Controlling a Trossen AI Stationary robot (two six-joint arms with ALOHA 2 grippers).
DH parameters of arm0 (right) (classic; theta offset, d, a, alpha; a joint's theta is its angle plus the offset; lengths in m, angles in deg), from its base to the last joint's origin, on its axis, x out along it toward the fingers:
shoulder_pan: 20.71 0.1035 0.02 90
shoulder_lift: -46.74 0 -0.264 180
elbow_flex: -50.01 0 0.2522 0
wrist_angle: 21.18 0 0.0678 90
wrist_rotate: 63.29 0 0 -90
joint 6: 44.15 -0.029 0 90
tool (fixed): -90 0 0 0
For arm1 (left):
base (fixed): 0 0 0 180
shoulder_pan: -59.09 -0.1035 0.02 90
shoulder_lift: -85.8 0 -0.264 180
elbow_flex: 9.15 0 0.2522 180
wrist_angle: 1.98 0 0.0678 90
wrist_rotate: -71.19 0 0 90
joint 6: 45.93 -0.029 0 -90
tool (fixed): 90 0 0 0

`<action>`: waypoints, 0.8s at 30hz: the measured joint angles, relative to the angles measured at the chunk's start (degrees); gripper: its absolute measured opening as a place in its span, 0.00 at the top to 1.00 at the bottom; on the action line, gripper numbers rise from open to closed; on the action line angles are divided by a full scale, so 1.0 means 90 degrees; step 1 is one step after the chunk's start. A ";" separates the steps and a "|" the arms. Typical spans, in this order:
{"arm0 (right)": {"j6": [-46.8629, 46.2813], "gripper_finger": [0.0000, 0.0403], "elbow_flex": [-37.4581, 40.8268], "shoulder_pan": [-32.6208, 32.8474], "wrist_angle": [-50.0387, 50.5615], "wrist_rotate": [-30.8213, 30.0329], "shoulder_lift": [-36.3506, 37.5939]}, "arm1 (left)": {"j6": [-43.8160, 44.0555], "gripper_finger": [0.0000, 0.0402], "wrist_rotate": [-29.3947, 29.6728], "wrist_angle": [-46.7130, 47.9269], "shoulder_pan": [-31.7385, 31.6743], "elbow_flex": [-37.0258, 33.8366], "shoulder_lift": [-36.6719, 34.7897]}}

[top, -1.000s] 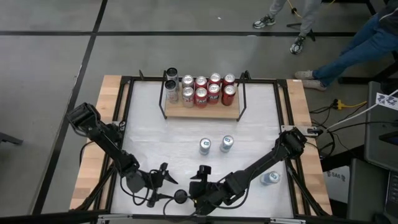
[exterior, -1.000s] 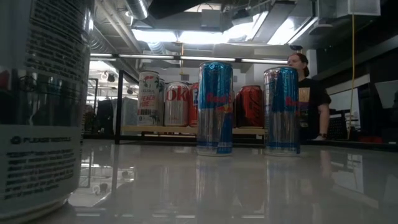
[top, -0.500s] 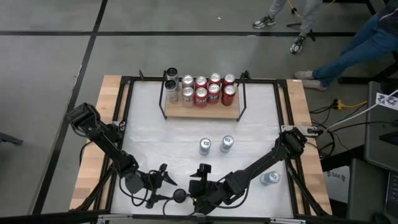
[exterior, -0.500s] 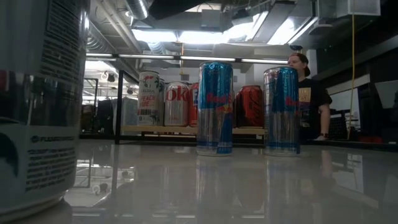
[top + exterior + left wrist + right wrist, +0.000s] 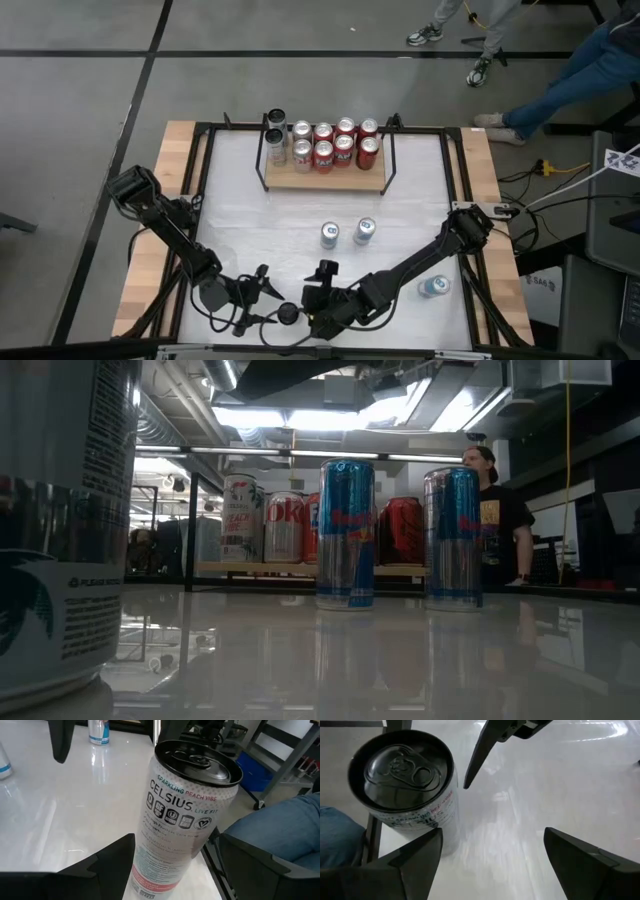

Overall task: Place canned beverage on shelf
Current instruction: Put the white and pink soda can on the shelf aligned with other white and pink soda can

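Fingers (image 5: 115, 862) of both arms spread, flanking the Celsius can (image 5: 182, 825) at the table's (image 5: 300, 215) near edge.

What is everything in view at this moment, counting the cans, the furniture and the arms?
shelf: one, light wood with black rods, far end of the table.
shelf cans: ten; eight short, red or silver; two tall with dark tops at the shelf's left end.
slim cans: two, blue and silver, upright mid-table.
lone can: one, blue and white, near the table's right edge.
Celsius can: one, white with a black top, upright at the near edge.
table: one, white top.
people: more than one, one in a black shirt beyond the table.
left gripper: fingers open, the Celsius can just beyond the fingertips.
right gripper: fingers open, the Celsius can beside one finger.
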State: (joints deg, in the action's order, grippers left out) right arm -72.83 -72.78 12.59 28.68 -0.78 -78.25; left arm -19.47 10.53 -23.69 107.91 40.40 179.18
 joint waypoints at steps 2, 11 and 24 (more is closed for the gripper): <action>0.0000 0.16 0.0000 0.0001 0.0001 0.0002 0.0000 | -0.0001 0.29 0.0000 0.0000 0.0000 0.0000 0.0000; 0.0000 0.16 0.0000 0.0005 0.0065 0.0005 0.0000 | -0.0005 0.29 -0.0005 -0.0012 -0.0005 0.0000 0.0000; 0.0049 0.16 -0.0364 0.0007 0.0465 0.0009 0.0005 | -0.0510 0.23 -0.0469 -0.0014 -0.0131 0.0000 0.0000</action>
State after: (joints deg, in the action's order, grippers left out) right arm -72.40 -76.06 12.65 32.87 -0.70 -78.21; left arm -24.06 6.31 -23.81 106.73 40.40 179.18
